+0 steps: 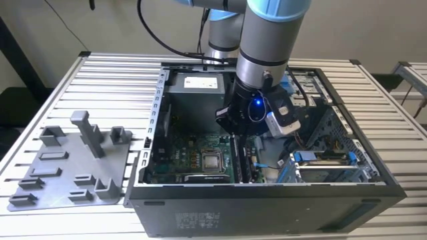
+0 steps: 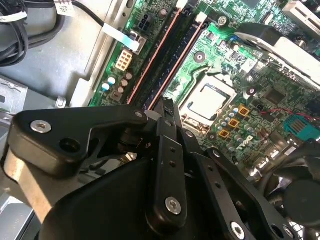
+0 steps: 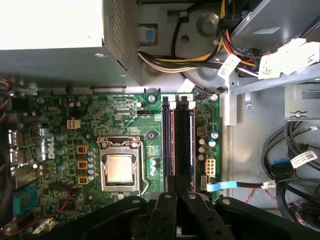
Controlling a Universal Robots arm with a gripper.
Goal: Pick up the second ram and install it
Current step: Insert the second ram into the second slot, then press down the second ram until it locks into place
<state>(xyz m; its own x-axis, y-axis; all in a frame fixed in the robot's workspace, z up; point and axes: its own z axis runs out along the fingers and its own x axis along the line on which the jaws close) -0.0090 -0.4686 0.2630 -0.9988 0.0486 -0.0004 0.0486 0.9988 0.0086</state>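
Note:
My gripper [image 1: 235, 131] reaches down into the open computer case [image 1: 267, 200], with the fingers drawn together and nothing visibly between them. In both wrist views its tip [image 2: 165, 106] [image 3: 174, 192] sits over the near end of two long black memory slots [image 3: 176, 145] that run side by side beside the processor socket [image 3: 119, 167]. It lines up with the slot closer to the socket [image 2: 175, 65]. A dark strip fills each slot. I cannot tell the second ram apart from these strips.
A grey holder plate [image 1: 73, 170] with upright pegs lies on the slatted table at the exterior view's left. The power supply [image 1: 197, 95] and bundled cables [image 3: 210, 55] crowd the case's far end. A drive cage [image 1: 327, 167] stands at the exterior view's right.

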